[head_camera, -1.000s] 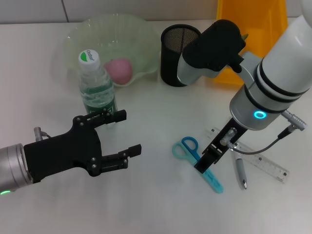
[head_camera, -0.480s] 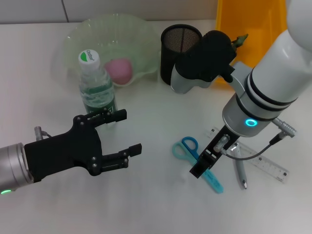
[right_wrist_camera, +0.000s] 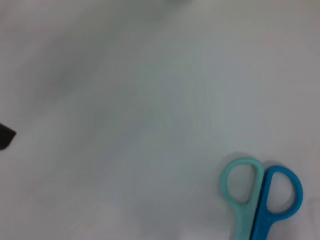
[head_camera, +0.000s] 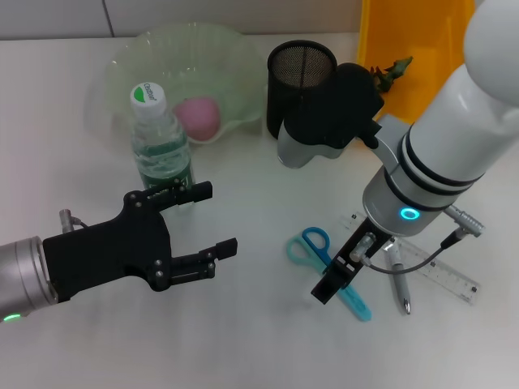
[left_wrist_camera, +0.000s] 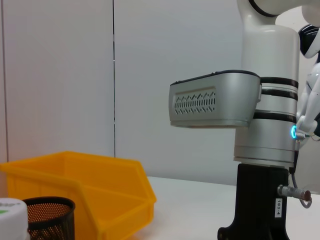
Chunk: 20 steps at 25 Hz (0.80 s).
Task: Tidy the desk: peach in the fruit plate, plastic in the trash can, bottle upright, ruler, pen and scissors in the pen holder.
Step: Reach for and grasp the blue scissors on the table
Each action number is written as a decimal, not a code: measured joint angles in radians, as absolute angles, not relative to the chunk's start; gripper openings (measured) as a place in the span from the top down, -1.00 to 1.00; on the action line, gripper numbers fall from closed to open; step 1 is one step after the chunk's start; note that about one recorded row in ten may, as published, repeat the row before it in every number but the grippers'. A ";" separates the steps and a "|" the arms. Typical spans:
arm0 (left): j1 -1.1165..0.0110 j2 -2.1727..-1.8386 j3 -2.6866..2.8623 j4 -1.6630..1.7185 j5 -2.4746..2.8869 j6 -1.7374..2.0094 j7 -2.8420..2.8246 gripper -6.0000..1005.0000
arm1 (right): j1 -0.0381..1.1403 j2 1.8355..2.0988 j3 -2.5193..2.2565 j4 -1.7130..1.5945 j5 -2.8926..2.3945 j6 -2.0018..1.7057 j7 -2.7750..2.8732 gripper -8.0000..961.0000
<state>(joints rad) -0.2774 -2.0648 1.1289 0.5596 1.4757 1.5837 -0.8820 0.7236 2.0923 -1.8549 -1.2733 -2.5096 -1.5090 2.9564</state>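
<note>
The blue and teal scissors lie flat on the white desk, handles filling a corner of the right wrist view. My right gripper hangs just above their blades. Beside them lie a grey pen and a clear ruler. The pink peach rests in the pale green fruit plate. In front of the plate stands the bottle, upright. A green piece of plastic shows at the rim of the yellow trash can. My left gripper is open and empty, right of the bottle's base.
The black mesh pen holder stands behind my right forearm, next to the yellow bin. The left wrist view shows the holder, the bottle cap and my right arm.
My right arm has shifted left and toward the desk's near edge, bringing its gripper along the scissors' blades. The left arm has stayed where it was.
</note>
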 joint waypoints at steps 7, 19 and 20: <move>-0.277 -2.065 1.129 0.560 1.475 1.583 -0.881 -0.60 | 0.722 2.092 -1.854 -1.256 -2.509 -1.505 2.956 -0.58; -0.275 -2.063 1.129 0.560 1.476 1.583 -0.882 -0.60 | 0.724 2.092 -1.856 -1.224 -2.500 -1.479 2.956 -0.07; -0.275 -2.063 1.129 0.560 1.476 1.583 -0.882 -0.60 | 0.725 2.092 -1.856 -1.220 -2.497 -1.476 2.956 -0.06</move>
<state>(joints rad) -0.2748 -2.0632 1.1289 0.5599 1.4757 1.5830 -0.8818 0.7254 2.0923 -1.8555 -1.2203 -2.4974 -1.4756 2.9564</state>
